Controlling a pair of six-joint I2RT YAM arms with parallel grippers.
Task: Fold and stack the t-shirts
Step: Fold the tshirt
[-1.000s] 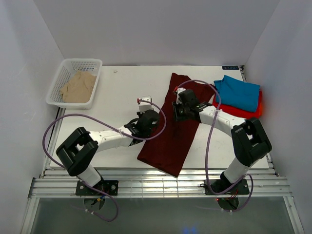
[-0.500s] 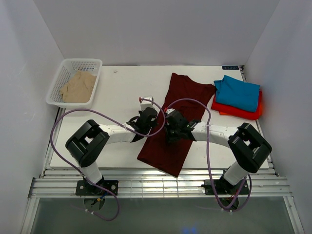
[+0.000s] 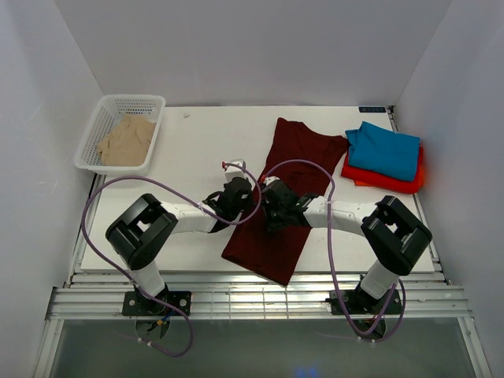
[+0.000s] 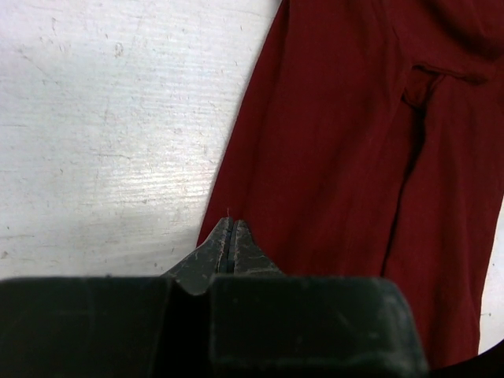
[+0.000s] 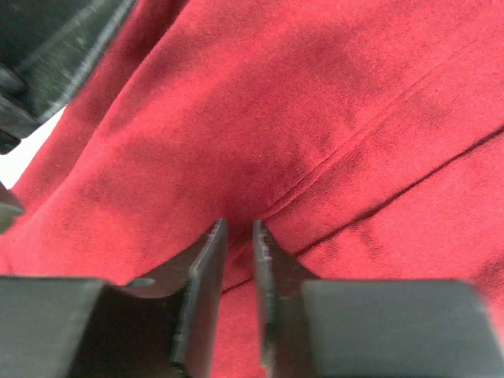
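Top: maroon shirt (image 3: 295, 153) on worktop (image 3: 197, 150); left claw (image 3: 244, 197) and right claw (image 3: 269, 206) meet mid-length. Likely step: folding.
Left wrist: left claw clenched, shirt edge at tips; hold on cloth unclear.
Right wrist: right claw narrowly parted, shirt beneath. Next probably needs a firm pinch.

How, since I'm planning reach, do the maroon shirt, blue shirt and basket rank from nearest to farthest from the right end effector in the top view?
1. Maroon shirt: directly under the right end effector, mid-table.
2. Blue shirt: far right side.
3. Basket: far left corner.
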